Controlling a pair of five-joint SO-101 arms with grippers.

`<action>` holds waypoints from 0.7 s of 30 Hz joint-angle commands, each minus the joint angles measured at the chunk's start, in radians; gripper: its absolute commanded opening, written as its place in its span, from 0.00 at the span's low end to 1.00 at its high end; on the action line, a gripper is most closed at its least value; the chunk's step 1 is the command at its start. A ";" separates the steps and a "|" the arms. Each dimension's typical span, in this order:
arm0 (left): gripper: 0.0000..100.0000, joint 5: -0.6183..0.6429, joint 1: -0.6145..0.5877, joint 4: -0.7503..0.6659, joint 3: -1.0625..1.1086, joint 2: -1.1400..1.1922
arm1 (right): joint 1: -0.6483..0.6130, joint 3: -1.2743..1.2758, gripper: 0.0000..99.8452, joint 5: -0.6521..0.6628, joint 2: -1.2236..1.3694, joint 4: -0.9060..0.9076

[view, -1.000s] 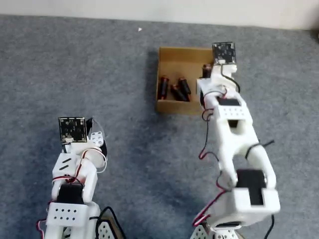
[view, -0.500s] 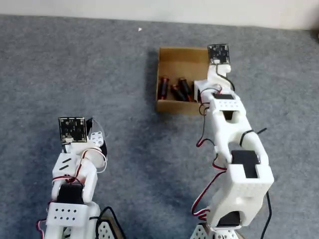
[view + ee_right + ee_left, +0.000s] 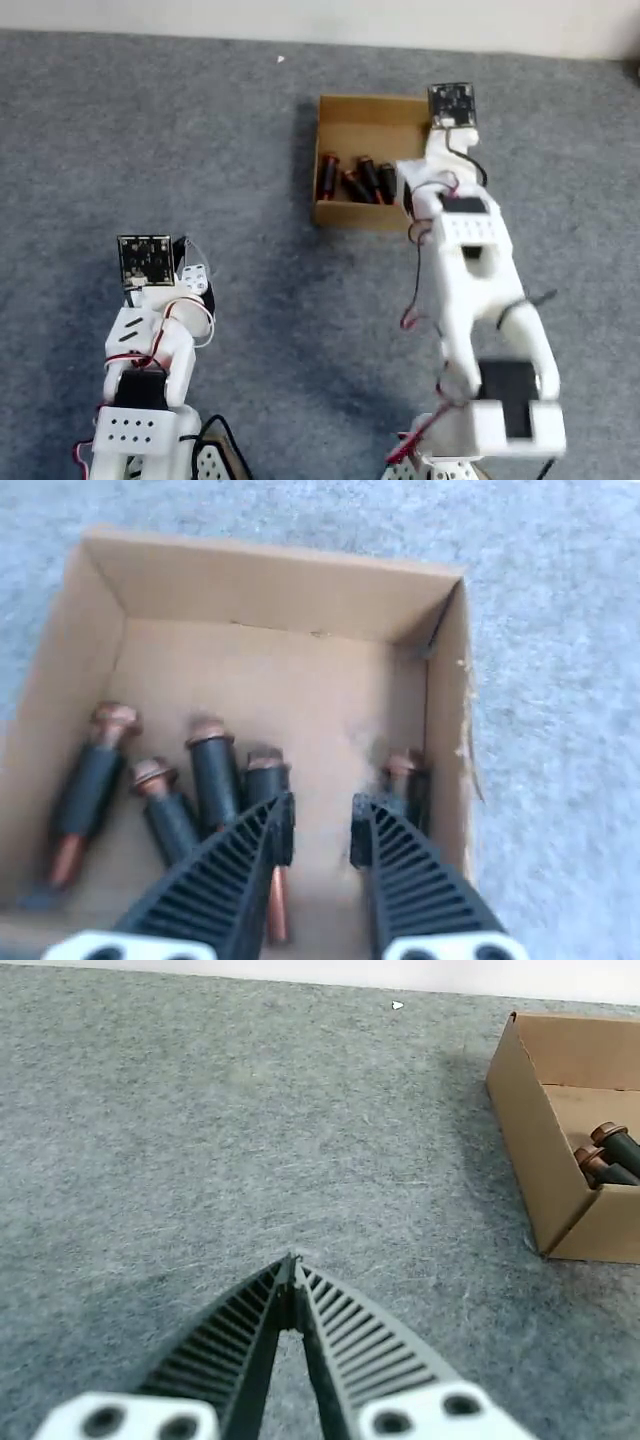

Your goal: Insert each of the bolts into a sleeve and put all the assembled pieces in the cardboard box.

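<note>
The cardboard box (image 3: 260, 580) holds several assembled pieces, each a copper bolt in a dark sleeve (image 3: 215, 770); most lie together along one side, and one (image 3: 408, 780) lies by the opposite wall. My right gripper (image 3: 322, 830) hangs open just above them with nothing between its fingers. In the high view the right arm (image 3: 455, 220) stretches over the near right corner of the box (image 3: 355, 115). My left gripper (image 3: 292, 1268) is shut and empty, low over the carpet, well to the near left of the box (image 3: 545, 1140).
Grey carpet (image 3: 200, 140) covers the whole table. The left arm (image 3: 150, 330) stands at the near left, far from the box. A pale wall strip (image 3: 300, 15) runs along the far edge.
The right arm shifted slightly and opened its gripper over the box, and one more assembled piece now lies in the row inside it. The left arm has not moved.
</note>
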 commanded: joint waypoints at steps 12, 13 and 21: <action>0.02 -0.011 -0.005 0.005 0.030 -0.001 | 0.007 0.553 0.08 -0.012 -0.725 0.005; 0.02 -0.011 -0.005 0.005 0.030 -0.001 | 0.010 0.585 0.08 -0.012 -0.759 0.005; 0.02 -0.011 -0.007 0.005 0.030 -0.001 | 0.012 0.809 0.00 -0.012 -1.029 0.005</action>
